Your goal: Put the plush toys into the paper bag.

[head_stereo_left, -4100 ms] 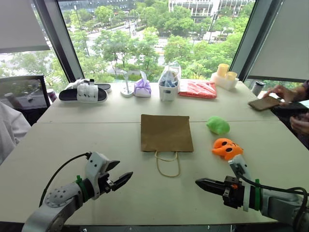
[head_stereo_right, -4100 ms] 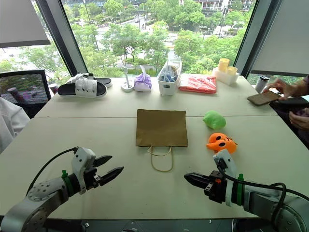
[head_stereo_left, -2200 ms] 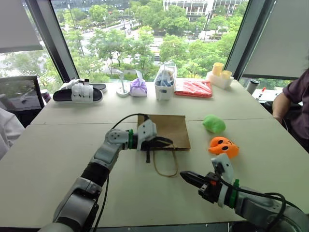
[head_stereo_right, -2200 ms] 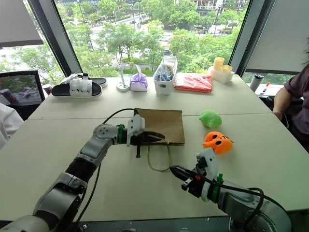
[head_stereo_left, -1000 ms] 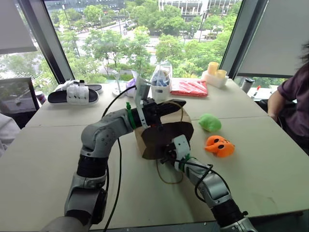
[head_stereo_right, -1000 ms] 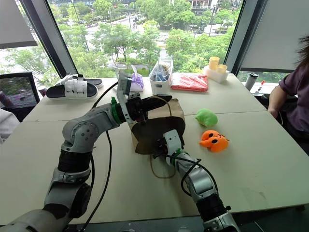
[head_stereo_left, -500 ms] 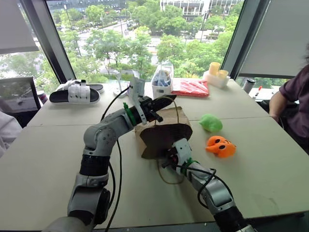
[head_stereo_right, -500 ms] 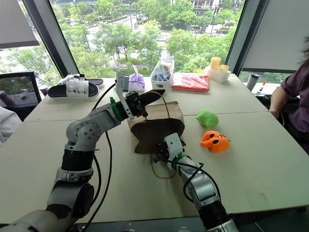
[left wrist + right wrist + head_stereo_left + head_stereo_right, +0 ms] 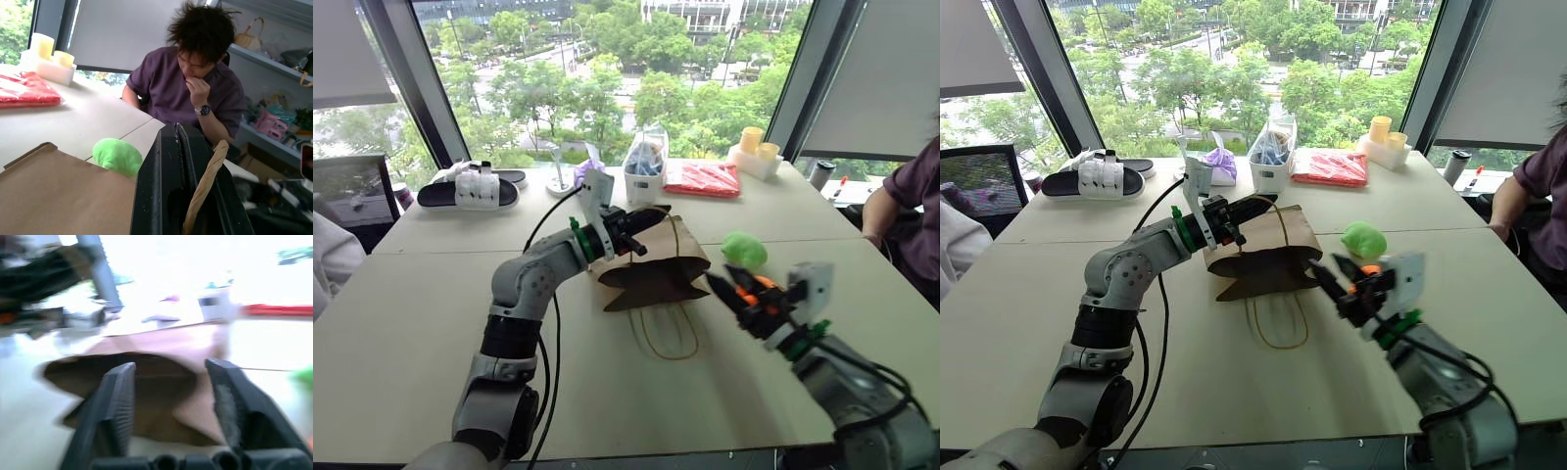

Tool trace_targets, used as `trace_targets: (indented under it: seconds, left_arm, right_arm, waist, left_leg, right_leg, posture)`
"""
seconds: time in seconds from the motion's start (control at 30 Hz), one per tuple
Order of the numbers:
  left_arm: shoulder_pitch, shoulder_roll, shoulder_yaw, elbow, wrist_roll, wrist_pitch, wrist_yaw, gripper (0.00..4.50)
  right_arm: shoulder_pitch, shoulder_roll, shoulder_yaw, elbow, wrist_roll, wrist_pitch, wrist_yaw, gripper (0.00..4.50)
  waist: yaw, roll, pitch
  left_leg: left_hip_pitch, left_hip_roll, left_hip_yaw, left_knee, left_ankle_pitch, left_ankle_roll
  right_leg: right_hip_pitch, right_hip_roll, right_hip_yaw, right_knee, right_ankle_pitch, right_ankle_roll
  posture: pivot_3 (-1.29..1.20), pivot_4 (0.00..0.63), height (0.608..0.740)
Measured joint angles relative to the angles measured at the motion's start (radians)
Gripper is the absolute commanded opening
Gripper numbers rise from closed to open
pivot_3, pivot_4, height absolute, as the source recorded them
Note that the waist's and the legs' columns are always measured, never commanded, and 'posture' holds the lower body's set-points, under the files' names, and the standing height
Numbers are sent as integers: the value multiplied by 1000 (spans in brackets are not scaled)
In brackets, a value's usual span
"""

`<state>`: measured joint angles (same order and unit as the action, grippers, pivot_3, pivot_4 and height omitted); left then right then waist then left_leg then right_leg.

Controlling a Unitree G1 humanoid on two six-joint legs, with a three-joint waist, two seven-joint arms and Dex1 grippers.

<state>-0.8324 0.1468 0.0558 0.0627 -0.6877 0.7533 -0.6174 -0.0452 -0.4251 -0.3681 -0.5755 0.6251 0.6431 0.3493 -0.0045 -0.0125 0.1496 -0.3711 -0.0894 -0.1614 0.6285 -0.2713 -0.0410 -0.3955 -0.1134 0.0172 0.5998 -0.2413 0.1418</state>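
The left pincer (image 9: 641,217) is closed on a twine handle (image 9: 205,186) of the paper bag (image 9: 656,271), lifting the bag's upper edge off the desk (image 9: 411,323). In the left wrist view the handle runs up alongside the pressed-together black fingers (image 9: 166,181). The bag hangs just below and in front of this pincer, its mouth gaping toward the robot, and the second twine loop (image 9: 666,328) lies on the desk under the opening.

The right pincer (image 9: 729,287) is raised above the desk to the right of the bag, well apart from the left pincer, with its two fingers (image 9: 120,404) spread apart and nothing between them. From its wrist view the bag's dark opening (image 9: 146,382) sits straight ahead of the fingers.

The green plush toy (image 9: 743,249) lies on the desk just beyond the right pincer and to the right of the bag; in the left wrist view it peeks over the bag's edge (image 9: 117,155). The orange plush toy (image 9: 751,289) is directly behind the right pincer, mostly hidden by it; whether they touch cannot be told. Both toys are outside the bag.

Beyond the left pincer, along the window, stand a sandal (image 9: 470,188), a purple bundle (image 9: 590,172), a white tub (image 9: 644,176), a red packet (image 9: 710,180) and yellow cups (image 9: 754,147). A person (image 9: 195,93) in purple sits at the desk's right end.
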Motion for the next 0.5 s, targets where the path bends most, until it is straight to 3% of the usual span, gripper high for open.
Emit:
trace_targets:
  seconds: [0.03,0.2,0.4,0.5]
  left_arm:
    - [0,-1,-2,0,0,0,-4,0]
    - [2,-20,-16,0,3,-6,-16,0]
    - [19,-34,-40,0,30,-42,-16,0]
    - [37,-28,-39,0,42,-50,-11,0]
  right_arm:
    - [0,-24,-5,27,-19,-1,-2,4441]
    - [-40,-161,113,223,-234,-1,-45,4441]
    - [-199,-97,183,562,-333,-41,-91,4441]
    - [-227,-92,199,666,-359,-107,-81,3596]
  waist:
    - [-3,0,0]
    - [-9,1,0]
    - [-5,1,0]
    - [-4,1,-1]
  left_leg:
    - [0,0,0,-1,0,0]
    - [1,1,4,-1,0,0]
    - [1,0,4,1,1,-1]
    - [1,0,4,1,3,-5]
  right_leg:
    - [0,0,0,0,0,0]
    - [-1,0,2,1,0,0]
    - [0,0,2,0,0,0]
    - [0,0,2,-1,0,0]
  posture:
    - [0,150,740]
    - [0,150,740]
    - [0,150,740]
    - [0,150,740]
